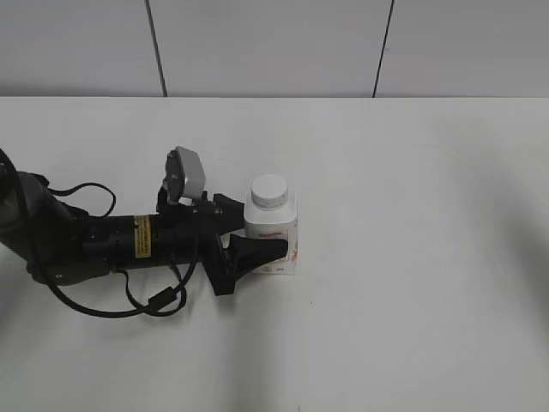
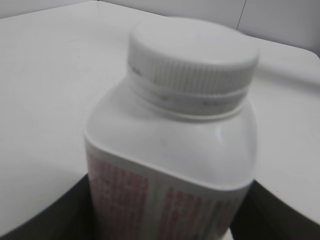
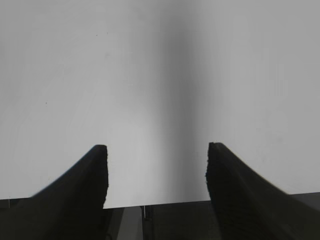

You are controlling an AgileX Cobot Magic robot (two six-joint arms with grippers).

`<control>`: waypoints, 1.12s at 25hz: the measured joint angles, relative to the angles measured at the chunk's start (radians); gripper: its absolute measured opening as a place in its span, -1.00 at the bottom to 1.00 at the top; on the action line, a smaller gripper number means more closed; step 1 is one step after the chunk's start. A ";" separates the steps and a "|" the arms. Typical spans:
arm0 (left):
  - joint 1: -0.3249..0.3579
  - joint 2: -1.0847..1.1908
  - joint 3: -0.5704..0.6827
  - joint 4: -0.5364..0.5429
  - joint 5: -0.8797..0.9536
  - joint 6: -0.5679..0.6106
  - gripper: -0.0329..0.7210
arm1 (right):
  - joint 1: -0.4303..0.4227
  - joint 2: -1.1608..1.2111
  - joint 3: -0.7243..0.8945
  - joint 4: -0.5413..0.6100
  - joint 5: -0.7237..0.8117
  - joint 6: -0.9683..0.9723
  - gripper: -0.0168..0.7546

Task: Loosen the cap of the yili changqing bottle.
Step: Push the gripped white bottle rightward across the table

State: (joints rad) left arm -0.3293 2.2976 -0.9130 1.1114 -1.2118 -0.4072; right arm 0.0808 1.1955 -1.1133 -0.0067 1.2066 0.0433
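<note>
The bottle (image 1: 273, 233) stands upright on the table (image 1: 412, 257), slightly left of centre, its long axis vertical and the cap (image 1: 268, 191) seated on top. The left gripper (image 1: 257, 232) comes in low from the left, its jaws set around the bottle body below the shoulder; in the left wrist view the dark fingers (image 2: 45, 215) flank the label on both sides, apparently closed on the body as a brace. The cap sits above the left gripper, free and uncovered. The right gripper (image 3: 156, 172) is spread wide, holds nothing, and faces bare table; its arm does not appear in the exterior view. Judgement: the cap must be taken from above by the right arm, which looks well apart from the bottle.
</note>
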 joint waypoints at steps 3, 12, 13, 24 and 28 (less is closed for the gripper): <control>0.000 0.000 0.000 0.000 -0.001 0.000 0.25 | 0.000 0.095 -0.075 -0.001 0.003 0.000 0.32; 0.000 0.000 0.000 0.000 -0.001 0.000 0.25 | 0.000 0.344 -0.201 0.012 0.005 -0.001 0.32; 0.000 0.000 0.000 0.000 -0.001 0.000 0.25 | 0.000 0.366 -0.212 0.013 0.005 -0.001 0.32; 0.000 0.000 0.000 0.012 -0.001 0.000 0.25 | 0.000 0.528 -0.350 0.036 0.010 -0.001 0.32; 0.000 0.000 0.000 0.024 -0.003 0.000 0.25 | 0.000 0.566 -0.371 0.065 0.009 0.000 0.32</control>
State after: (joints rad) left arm -0.3293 2.2976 -0.9130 1.1357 -1.2146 -0.4072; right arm 0.0808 1.7615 -1.4847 0.0580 1.2152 0.0429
